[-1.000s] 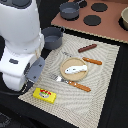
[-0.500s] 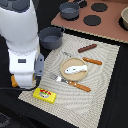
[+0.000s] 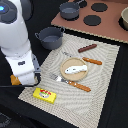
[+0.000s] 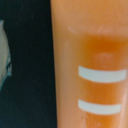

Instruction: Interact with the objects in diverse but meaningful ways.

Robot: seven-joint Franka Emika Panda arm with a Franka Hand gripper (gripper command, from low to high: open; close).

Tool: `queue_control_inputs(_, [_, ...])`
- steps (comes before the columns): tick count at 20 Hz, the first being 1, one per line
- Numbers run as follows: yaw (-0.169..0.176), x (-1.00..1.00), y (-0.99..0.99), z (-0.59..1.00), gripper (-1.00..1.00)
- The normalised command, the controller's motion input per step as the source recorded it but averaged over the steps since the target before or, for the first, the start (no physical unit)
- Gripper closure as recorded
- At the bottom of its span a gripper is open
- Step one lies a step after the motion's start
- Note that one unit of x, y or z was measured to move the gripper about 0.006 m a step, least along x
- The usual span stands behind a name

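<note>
Now the white fish (image 3: 76, 68) lies on the tan plate (image 3: 66, 73). One grey pot (image 3: 50, 37) sits near the mat (image 3: 100, 95), another pot (image 3: 69, 10) on the stove. Up close, an orange object with white stripes (image 4: 90, 65) fills the wrist view. I cannot tell if the hand is open.

Bulky white arm (image 3: 17, 37) of rounded, glossy shells, with a round blue-lit spot on the upper joint at about ten o'clock in the exterior view. Boxy white wrist block lower down, edged by dark seams between segments. Thin black cable trailing off near its base at about eight o'clock.
</note>
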Motion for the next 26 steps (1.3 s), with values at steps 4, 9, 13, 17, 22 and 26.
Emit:
queue_control_inputs(4, [0.043, -0.4, -0.04, -0.31, 1.0])
queue_control_inputs(9, [0.04, -0.37, -0.01, -0.21, 1.0])
queue_control_inputs(13, [0.035, -0.26, 0.0, -0.16, 1.0])
queue_control_inputs(17, [0.031, -0.06, 0.0, -0.15, 1.0])
queue_control_inputs(22, [0.021, 0.0, 0.0, -0.19, 1.0])
queue_control_inputs(26, [0.002, -0.02, 0.13, 0.59, 1.0])
